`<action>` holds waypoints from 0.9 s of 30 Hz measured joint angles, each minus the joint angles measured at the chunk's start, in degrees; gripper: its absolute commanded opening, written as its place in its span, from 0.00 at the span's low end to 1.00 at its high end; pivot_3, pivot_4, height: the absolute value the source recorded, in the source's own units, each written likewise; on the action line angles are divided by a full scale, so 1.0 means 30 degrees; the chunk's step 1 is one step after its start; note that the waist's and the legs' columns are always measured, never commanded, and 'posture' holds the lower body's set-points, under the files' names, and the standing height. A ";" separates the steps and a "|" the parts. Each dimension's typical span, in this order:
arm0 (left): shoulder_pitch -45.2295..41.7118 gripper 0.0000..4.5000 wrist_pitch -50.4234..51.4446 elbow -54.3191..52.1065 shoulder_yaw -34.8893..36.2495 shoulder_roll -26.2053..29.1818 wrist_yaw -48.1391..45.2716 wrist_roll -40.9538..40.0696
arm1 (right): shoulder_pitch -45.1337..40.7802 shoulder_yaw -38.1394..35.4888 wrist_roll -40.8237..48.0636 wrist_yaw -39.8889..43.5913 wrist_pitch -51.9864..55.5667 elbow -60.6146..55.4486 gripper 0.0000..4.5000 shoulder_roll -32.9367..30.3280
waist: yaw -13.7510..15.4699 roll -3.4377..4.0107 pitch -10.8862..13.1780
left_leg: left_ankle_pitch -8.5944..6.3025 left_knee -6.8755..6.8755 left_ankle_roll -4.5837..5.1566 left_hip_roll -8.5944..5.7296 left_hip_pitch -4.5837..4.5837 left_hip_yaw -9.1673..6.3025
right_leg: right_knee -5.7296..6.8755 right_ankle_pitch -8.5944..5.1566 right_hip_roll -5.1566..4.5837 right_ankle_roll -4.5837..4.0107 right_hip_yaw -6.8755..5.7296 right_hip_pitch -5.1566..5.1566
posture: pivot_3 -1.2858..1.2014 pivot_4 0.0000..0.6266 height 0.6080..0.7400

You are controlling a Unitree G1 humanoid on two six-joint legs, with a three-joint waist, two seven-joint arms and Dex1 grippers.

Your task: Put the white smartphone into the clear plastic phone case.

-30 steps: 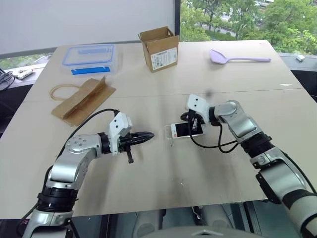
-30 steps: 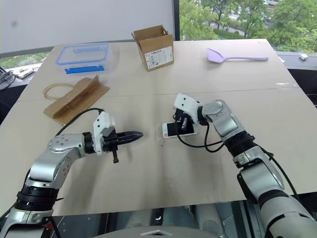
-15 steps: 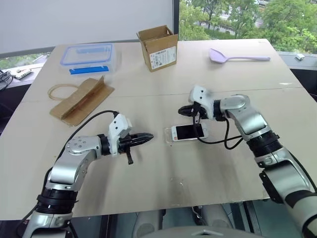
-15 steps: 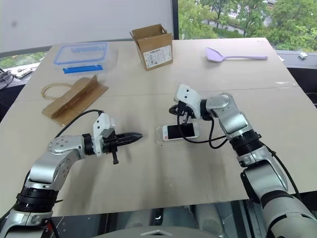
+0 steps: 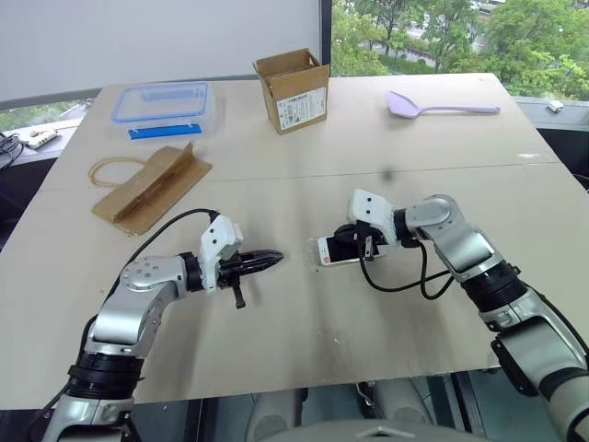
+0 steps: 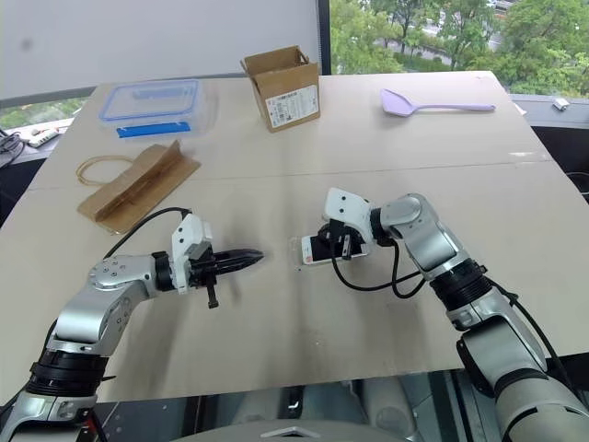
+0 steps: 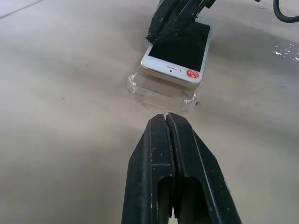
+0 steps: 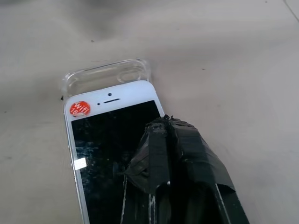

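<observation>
Since the preceding frame the right gripper (image 5: 354,239) has shifted sideways over the white smartphone's screen, fingers pressed together, holding nothing. The smartphone lies flat on the table (image 5: 304,322), partly seated in the clear plastic phone case (image 7: 161,91), whose end projects beyond the phone's red-marked end. The left gripper (image 5: 276,257), fully closed and empty, points toward the case, apart from it

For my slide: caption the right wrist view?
Shut right pincer over the white smartphone, lying partly in the clear plastic phone case.
</observation>
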 measured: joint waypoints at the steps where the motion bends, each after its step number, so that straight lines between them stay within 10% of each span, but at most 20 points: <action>1: 0.0030 0.00 -0.0010 0.0002 -0.0001 -0.0004 0.0005 0.0004 | 0.0043 0.0125 -0.0160 -0.0034 -0.0166 -0.0046 0.01 -0.0011 | -0.0004 -0.0004 -0.0005 | -0.0001 0.0000 0.0000 -0.0001 0.0019 0.0000 | -0.0001 -0.0002 0.0000 -0.0002 -0.0001 0.0019 | 0.52 0.24 1.00; 27: 0.0010 0.00 0.0141 -0.0091 -0.0253 -0.0354 0.0248 0.0068 | 0.2122 -0.1206 -0.0496 -0.2570 -0.0278 -0.0881 0.01 0.0910 | 0.0293 -0.0073 -0.0173 | -0.0004 -0.0033 -0.0002 0.0029 0.0209 -0.0039 | -0.0052 -0.0052 -0.0056 -0.0061 0.0031 0.0197 | 0.52 0.24 1.00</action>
